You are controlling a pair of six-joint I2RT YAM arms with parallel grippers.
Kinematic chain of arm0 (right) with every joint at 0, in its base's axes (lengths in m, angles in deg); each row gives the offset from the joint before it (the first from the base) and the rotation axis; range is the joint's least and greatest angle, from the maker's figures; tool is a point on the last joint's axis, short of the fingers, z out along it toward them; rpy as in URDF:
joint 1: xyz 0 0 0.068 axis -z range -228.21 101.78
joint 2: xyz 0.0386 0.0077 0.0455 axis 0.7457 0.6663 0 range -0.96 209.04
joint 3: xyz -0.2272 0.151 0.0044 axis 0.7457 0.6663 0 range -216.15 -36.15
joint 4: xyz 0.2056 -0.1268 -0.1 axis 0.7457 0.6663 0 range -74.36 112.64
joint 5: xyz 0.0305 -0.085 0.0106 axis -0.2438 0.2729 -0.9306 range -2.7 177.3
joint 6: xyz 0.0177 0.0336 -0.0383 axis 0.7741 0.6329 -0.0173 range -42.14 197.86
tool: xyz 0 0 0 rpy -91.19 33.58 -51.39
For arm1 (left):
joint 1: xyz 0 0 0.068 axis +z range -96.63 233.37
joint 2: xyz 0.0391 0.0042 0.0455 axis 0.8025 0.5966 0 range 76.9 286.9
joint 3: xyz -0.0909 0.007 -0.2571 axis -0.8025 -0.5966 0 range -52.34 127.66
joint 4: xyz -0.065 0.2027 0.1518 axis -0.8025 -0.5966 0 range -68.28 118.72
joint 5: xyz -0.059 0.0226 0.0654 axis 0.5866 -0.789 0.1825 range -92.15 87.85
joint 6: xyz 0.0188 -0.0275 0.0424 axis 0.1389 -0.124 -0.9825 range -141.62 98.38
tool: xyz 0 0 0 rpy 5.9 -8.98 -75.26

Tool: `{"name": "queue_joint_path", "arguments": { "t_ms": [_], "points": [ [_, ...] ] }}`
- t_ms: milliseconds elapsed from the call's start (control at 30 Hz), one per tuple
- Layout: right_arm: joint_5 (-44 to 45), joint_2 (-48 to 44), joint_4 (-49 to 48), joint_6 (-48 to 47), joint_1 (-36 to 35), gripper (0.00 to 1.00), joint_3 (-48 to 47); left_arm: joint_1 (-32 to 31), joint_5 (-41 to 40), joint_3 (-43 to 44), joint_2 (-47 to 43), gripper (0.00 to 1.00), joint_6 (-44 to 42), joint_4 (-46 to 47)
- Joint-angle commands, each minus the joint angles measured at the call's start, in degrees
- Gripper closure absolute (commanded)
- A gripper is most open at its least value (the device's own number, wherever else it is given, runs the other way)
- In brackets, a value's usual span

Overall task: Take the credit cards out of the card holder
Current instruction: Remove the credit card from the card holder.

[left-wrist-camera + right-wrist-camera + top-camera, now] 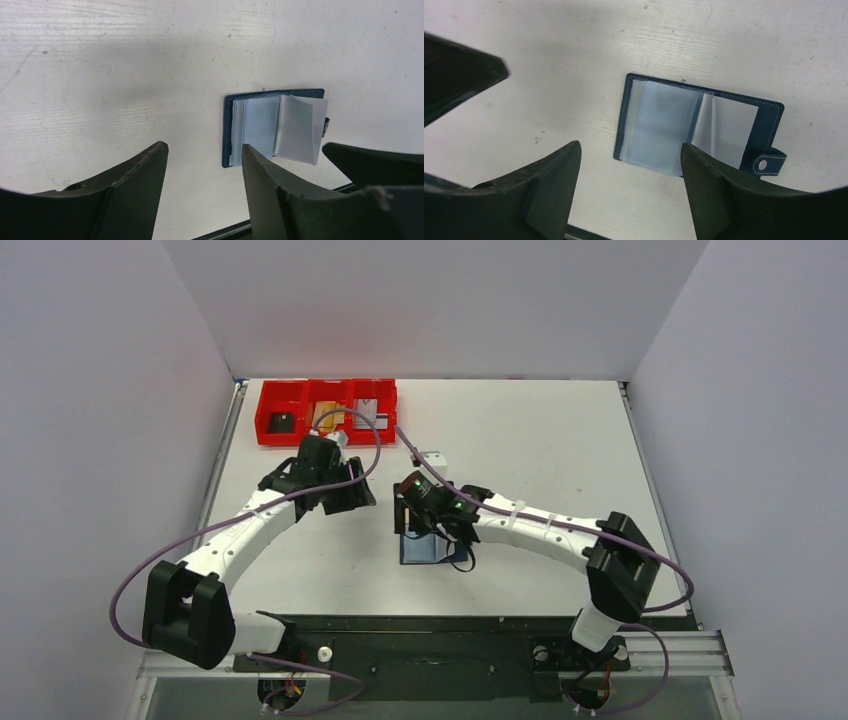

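The card holder [424,549] lies open on the table, a navy wallet with pale clear sleeves, also seen in the left wrist view [275,125] and the right wrist view [694,125]. No card shows in its sleeves. The credit cards lie in the red tray: a black one [283,422], a tan-gold one [325,415] and a silvery one [367,412]. My right gripper [428,525] [630,145] hovers open just above the holder, with nothing between its fingers. My left gripper [345,495] [203,146] hangs open and empty to the holder's left.
The red three-compartment tray [326,435] stands at the back left of the table. A small white part sits on the back of the right gripper. Grey walls close in on three sides. The black base rail [430,635] runs along the near edge.
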Motion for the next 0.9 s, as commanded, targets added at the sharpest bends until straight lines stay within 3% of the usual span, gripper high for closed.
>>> {"name": "queue_joint_path", "arguments": {
  "t_ms": [0,400,867],
  "points": [
    [-1.0,4.9,0.5,-1.4,1.9,0.32,-1.5,0.3,0.1,1.5,-0.5,0.46,-0.1,0.0],
    [-2.2,11.5,-2.1,-2.0,3.2,0.33,-0.2,0.3,0.4,1.3,0.1,0.46,-0.5,-0.5],
    [-4.0,11.9,-6.6,-1.3,3.2,0.47,5.8,-1.7,1.1,0.3,1.6,0.46,2.2,1.5]
  ]
}}
